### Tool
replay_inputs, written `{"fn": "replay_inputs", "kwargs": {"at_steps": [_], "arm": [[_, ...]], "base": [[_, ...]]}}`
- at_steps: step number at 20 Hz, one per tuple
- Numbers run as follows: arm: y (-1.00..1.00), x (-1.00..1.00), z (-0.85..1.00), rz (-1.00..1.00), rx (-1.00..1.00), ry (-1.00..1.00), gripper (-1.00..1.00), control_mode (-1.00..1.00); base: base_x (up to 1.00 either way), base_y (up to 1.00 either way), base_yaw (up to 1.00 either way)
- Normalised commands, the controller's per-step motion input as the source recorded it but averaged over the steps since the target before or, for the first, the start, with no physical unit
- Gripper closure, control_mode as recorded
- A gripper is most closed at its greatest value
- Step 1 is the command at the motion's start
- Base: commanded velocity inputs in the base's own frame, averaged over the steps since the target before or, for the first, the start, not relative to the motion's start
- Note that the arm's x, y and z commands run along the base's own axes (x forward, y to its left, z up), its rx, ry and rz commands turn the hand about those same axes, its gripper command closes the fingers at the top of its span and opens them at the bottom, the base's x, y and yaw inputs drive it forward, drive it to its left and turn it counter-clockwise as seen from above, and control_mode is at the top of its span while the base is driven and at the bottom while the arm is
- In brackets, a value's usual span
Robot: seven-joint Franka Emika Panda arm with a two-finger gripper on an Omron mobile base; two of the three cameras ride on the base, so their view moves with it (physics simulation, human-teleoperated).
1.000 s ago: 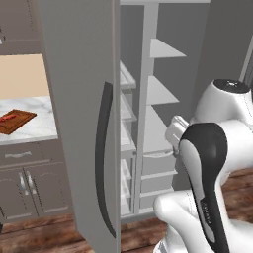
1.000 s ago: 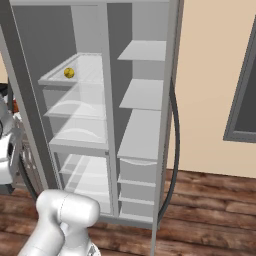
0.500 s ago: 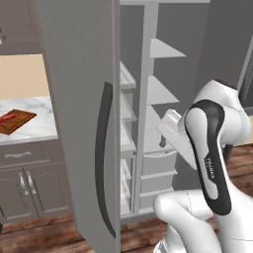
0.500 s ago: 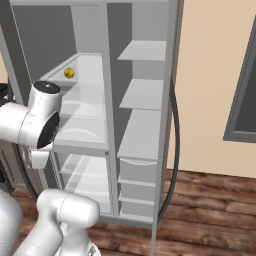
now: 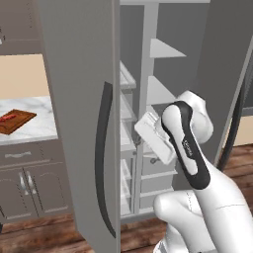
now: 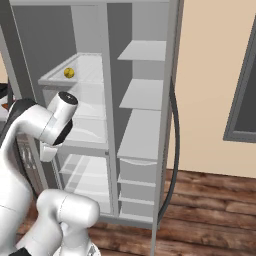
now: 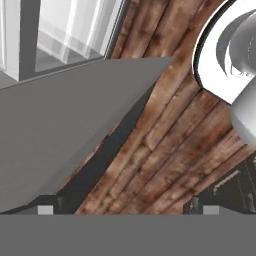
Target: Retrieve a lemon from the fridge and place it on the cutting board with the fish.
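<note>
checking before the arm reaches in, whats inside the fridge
In the open fridge, a lemon sits on the upper left shelf. The other visible shelves and door bins look bare. The lower drawers are closed, so their contents are hidden.

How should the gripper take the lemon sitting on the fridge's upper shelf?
Grip the lemon across its round middle, coming in level from the fridge's open front. It sits alone on the clear shelf, walled at back and sides.
</note>
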Motion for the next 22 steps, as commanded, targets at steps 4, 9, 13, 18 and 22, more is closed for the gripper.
{"fn": "replay_inputs", "kwargs": {"at_steps": [4, 9, 13, 18, 22], "arm": [[0.44, 0.64, -0.01, 0.02, 0.01, 0.0, -1.0, -1.0], [0.15, 0.73, 0.0, 0.01, 0.01, 0.0, -1.0, -1.0], [0.0, 0.65, 0.0, 0.05, 0.01, 0.0, -1.0, -1.0], [0.26, 0.44, -0.05, 0.07, 0.01, 0.0, -1.0, -1.0], [0.76, 0.05, -0.24, 0.04, 0.0, 0.0, -1.0, -1.0]], "base": [[0.0, 0.0, 0.0], [0.0, 0.0, 0.0], [0.0, 0.0, 0.0], [0.0, 0.0, 0.0], [0.0, 0.0, 0.0]]}}
